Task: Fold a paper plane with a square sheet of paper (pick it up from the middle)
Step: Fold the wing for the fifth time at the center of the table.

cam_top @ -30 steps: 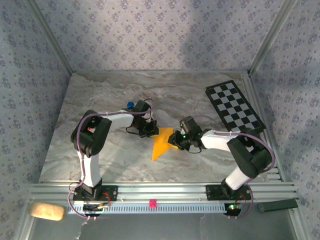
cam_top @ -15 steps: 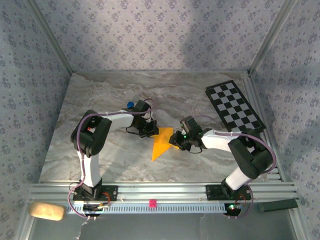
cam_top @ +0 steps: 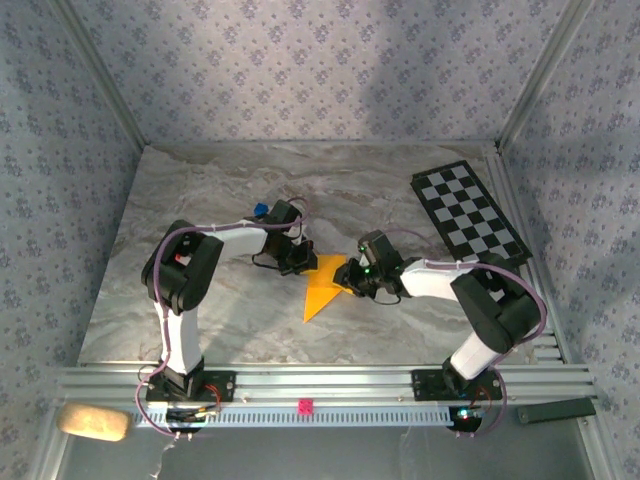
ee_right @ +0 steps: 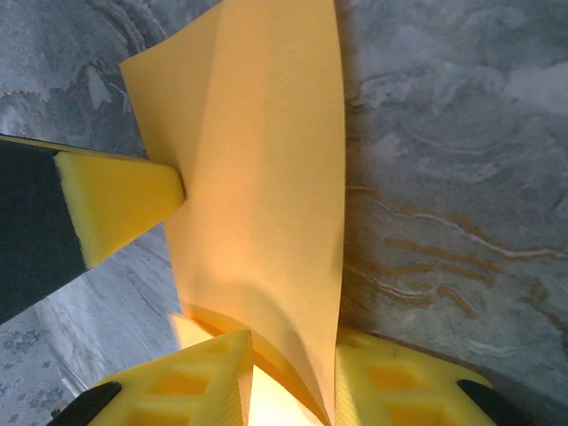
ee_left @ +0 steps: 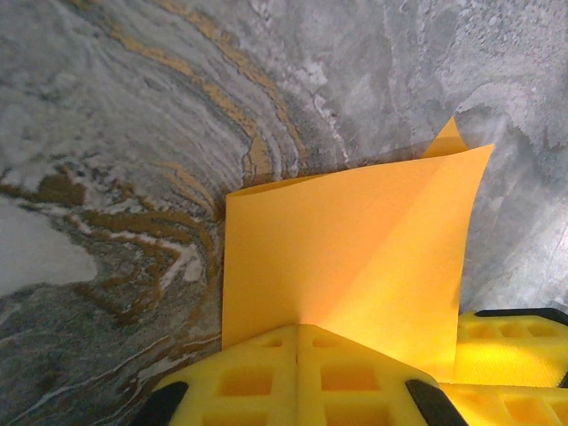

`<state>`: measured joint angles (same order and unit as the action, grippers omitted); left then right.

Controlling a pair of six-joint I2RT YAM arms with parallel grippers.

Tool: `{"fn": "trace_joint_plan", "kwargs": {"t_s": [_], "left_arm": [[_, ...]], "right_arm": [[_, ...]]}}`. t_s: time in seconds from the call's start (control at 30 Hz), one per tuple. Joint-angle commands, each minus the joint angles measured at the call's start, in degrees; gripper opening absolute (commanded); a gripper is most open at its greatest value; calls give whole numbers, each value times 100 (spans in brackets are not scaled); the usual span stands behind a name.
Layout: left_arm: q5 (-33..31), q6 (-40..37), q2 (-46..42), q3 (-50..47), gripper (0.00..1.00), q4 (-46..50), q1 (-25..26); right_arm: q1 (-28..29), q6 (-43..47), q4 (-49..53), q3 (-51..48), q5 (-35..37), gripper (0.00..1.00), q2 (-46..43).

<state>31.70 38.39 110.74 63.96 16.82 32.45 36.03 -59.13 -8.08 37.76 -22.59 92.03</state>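
The square sheet of paper (cam_top: pixel 324 287) lies folded into an orange-yellow pointed shape in the middle of the marble table, its tip toward the near edge. My left gripper (cam_top: pixel 301 266) is shut, its joined tips (ee_left: pixel 298 342) resting on the paper's far left part (ee_left: pixel 355 240). My right gripper (cam_top: pixel 352 281) is at the paper's right edge. In the right wrist view its jaws (ee_right: pixel 293 359) stand a little apart, with a raised, curling flap of the paper (ee_right: pixel 266 160) running between them. The left gripper's yellow fingertip (ee_right: pixel 124 200) touches that flap from the side.
A small blue cube (cam_top: pixel 260 210) sits behind the left wrist. A black-and-white checkered board (cam_top: pixel 468 213) lies at the far right of the table. The aluminium rail (cam_top: pixel 320 385) runs along the near edge, and patterned walls close in the table.
The right gripper has edged slightly left, further onto the paper. The left gripper and the paper's outline have stayed as they were.
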Motion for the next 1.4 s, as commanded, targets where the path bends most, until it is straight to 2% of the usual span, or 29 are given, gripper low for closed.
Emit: {"fn": "trace_joint_plan", "kwargs": {"t_s": [0.0,0.7,1.0,1.1,1.27,1.37], "left_arm": [[-414,-44,199,-126,0,568,24],[-375,-72,141,-131,0,511,22],[-301,-82,-47,-130,1,448,24],[-308,-85,-262,-137,8,427,18],[-519,-114,-1051,-334,36,208,20],[-844,-360,-1619,-555,40,91,48]], "right_arm": [[-39,-73,-202,46,-79,29,56],[-535,415,-630,379,-812,25,639],[-589,413,-737,362,-943,14,874],[-580,297,-820,259,-858,7,754],[-508,-19,-783,111,-512,3,408],[-467,-438,-567,-16,-14,3,121]]}}
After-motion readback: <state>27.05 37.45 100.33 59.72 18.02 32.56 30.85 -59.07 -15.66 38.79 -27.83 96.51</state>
